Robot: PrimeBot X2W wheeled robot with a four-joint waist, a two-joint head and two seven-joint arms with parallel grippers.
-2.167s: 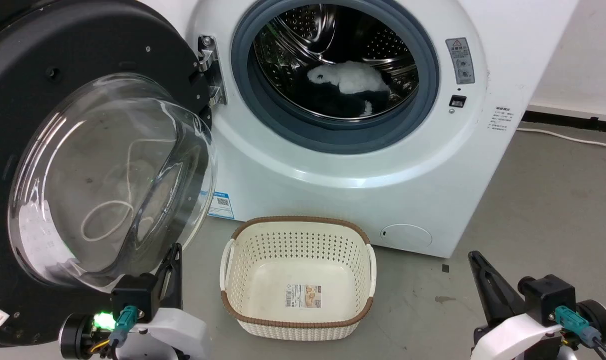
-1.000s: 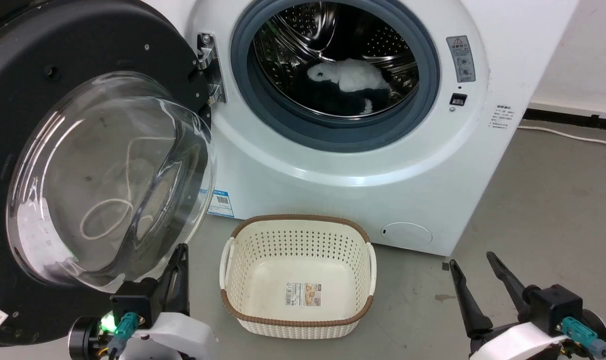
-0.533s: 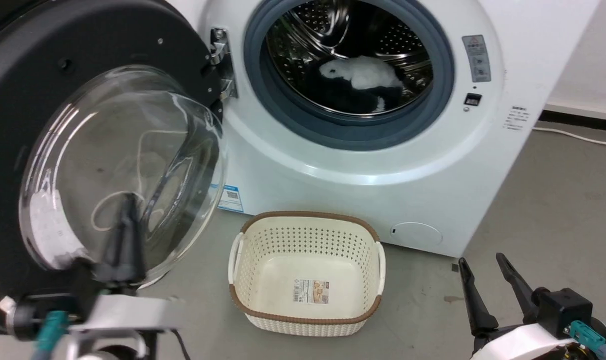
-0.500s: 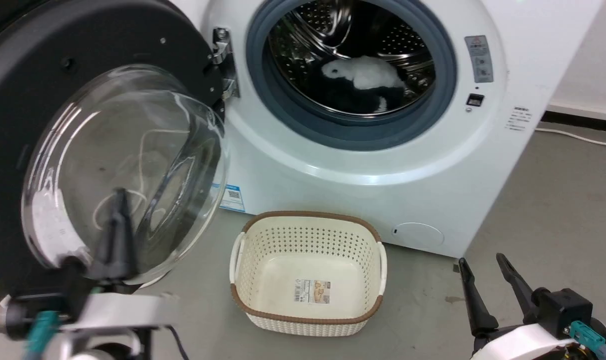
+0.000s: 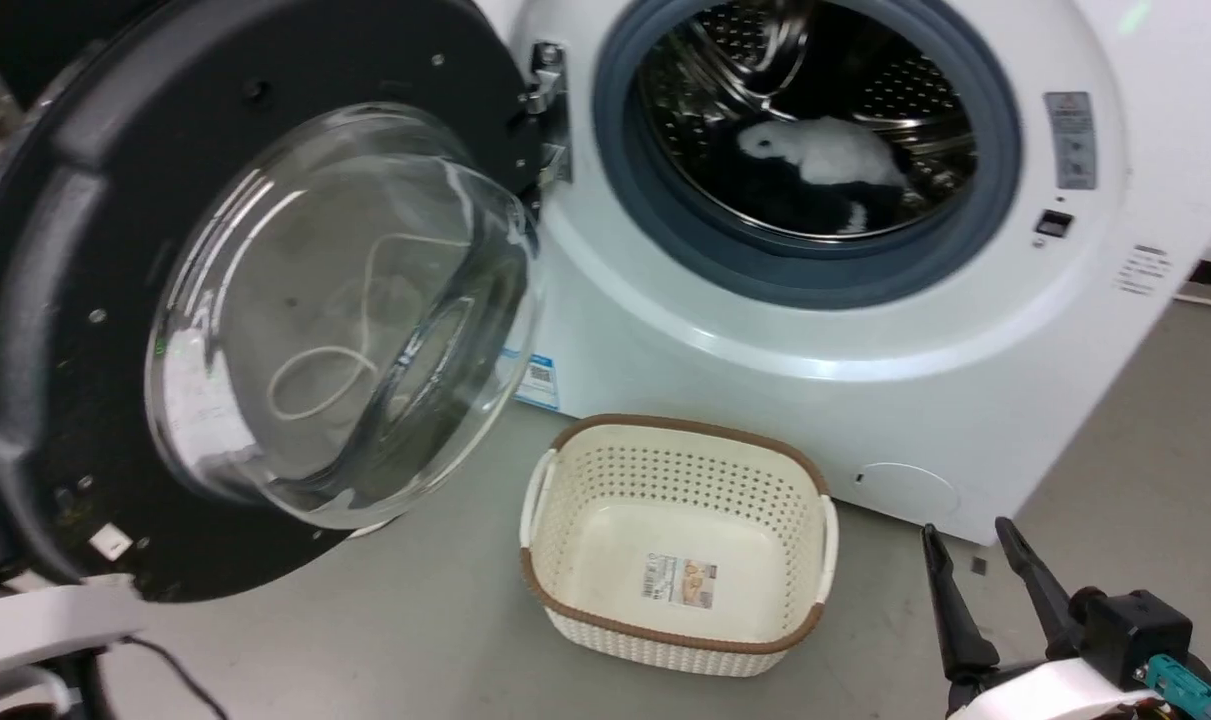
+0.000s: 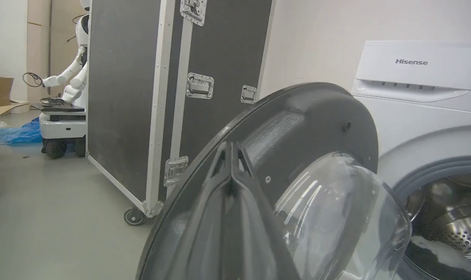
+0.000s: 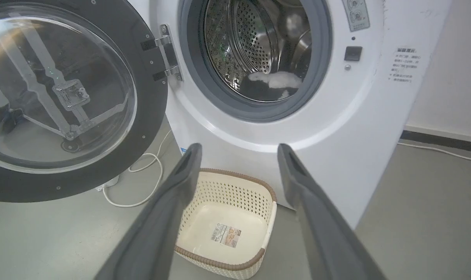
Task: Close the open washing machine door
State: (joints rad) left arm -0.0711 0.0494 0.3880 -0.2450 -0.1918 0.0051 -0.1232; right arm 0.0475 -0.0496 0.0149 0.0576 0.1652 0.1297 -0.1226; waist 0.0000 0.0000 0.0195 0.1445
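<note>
Currently left tool [image 6: 230, 147] clenched on nothing, tips over the black rim [image 6: 297, 112] of the washing machine door [image 5: 335, 310], contact unclear; door hangs wide open, left of the drum [image 5: 815, 100]. Judgement: press the rim far from the hinge [image 5: 548, 100], sweep rightward along its arc; right tool [image 5: 963, 528], released, near the basket [image 5: 680, 424], out of the swing.

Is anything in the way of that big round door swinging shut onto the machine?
Nothing visible lies across the mouth of the drum; the laundry sits well inside. The basket stands on the floor below it, seemingly lower than the washing machine door, though that clearance is hard to judge.
</note>
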